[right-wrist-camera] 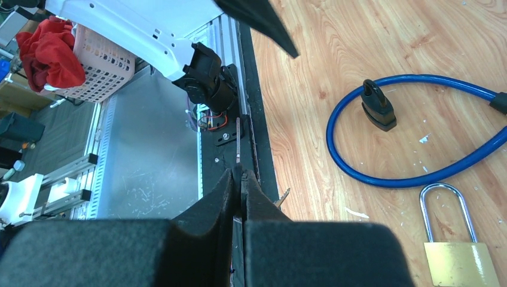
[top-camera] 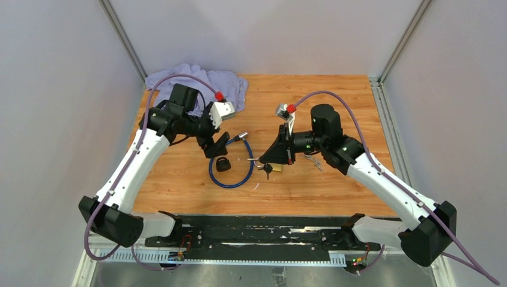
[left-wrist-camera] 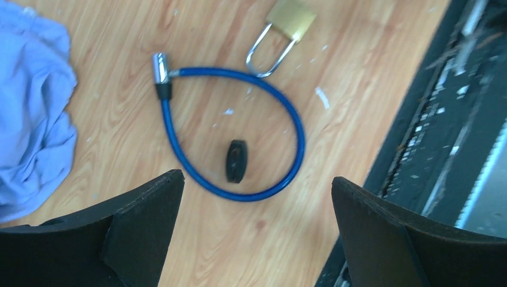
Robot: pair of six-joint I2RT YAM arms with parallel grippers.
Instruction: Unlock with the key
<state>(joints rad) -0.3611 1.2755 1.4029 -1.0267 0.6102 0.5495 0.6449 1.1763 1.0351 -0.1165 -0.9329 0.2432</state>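
Observation:
A brass padlock (right-wrist-camera: 460, 265) lies flat on the wooden table, both legs of its steel shackle (right-wrist-camera: 445, 206) in the body; it also shows in the left wrist view as the brass padlock (left-wrist-camera: 290, 19). My right gripper (right-wrist-camera: 239, 173) is shut on a key, whose toothed tip (right-wrist-camera: 282, 196) pokes out beside the fingers. From above, the right gripper (top-camera: 262, 160) hovers over the brass padlock's spot with dark key heads (top-camera: 267, 170) below it. My left gripper (left-wrist-camera: 257, 179) stands wide open and holds nothing, above a small black padlock (left-wrist-camera: 236, 160).
A blue cable lock (top-camera: 230, 170) lies looped around the small black padlock (top-camera: 223, 164). A blue cloth (top-camera: 197, 81) is bunched at the back left. Small metal pieces (top-camera: 312, 159) lie under the right wrist. The black rail (top-camera: 263, 236) runs along the near edge.

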